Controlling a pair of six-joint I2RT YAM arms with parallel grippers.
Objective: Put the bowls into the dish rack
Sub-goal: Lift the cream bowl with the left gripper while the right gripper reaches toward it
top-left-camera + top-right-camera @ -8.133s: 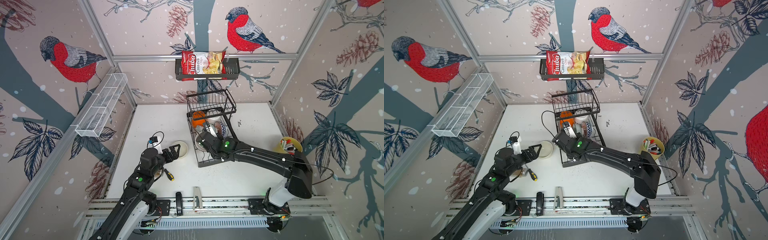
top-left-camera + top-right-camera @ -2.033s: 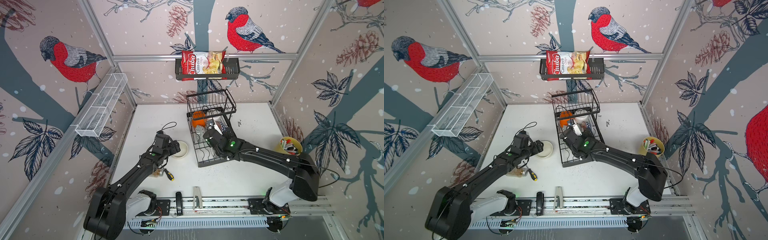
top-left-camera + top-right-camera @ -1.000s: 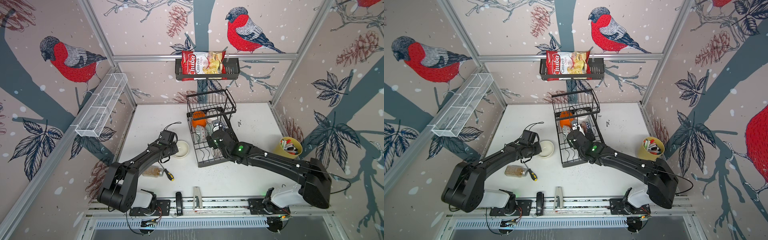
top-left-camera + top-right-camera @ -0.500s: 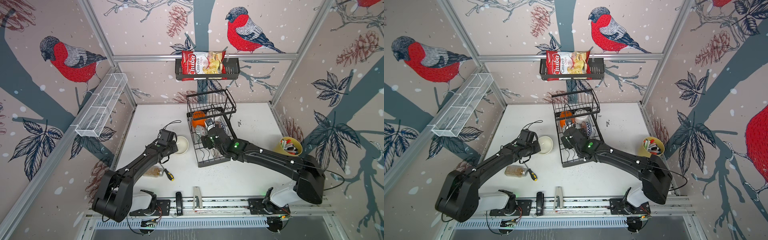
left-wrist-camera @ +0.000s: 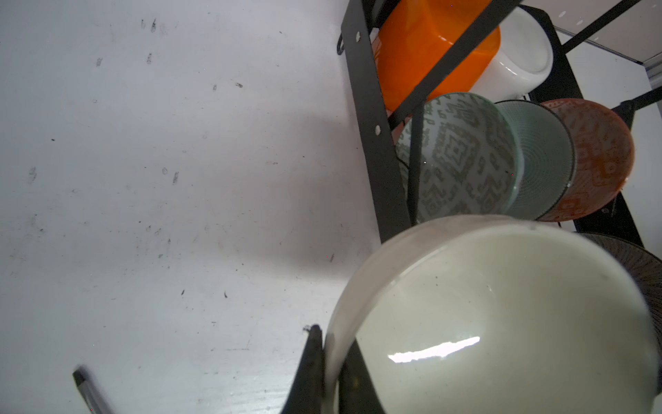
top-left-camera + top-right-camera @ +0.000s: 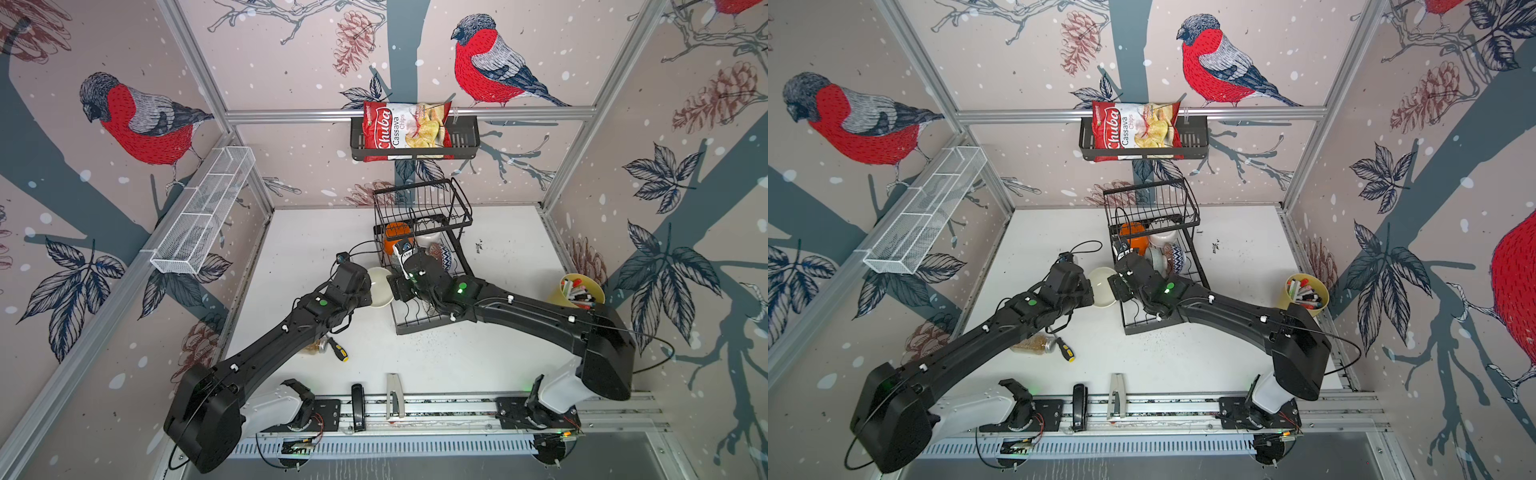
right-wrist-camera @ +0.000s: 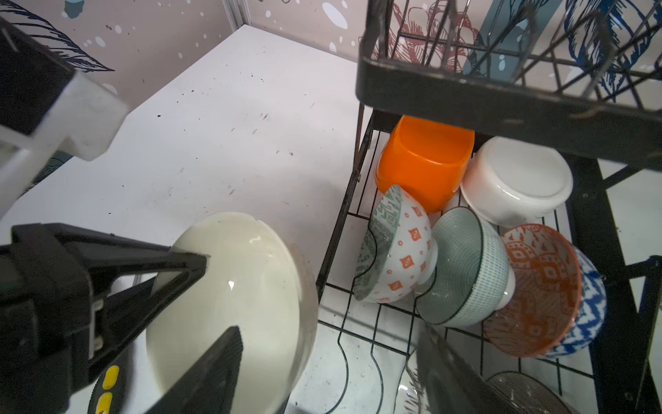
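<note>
White table (image 6: 316, 241), scuffed and speckled. Carries a black dish rack (image 6: 415, 329) at the middle, a yellow cup of markers (image 6: 559, 293) by the right wall, and a jar (image 6: 1034, 344) just beside a screwdriver (image 6: 1066, 350) at front left.

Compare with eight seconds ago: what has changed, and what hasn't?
The left gripper, then open beside the cream bowl on the table, has shut on its rim and carried it, tilted, toward the dish rack. The right gripper, open, swung from over the rack to meet it. Rack, marker cup and screwdriver unmoved.
</note>
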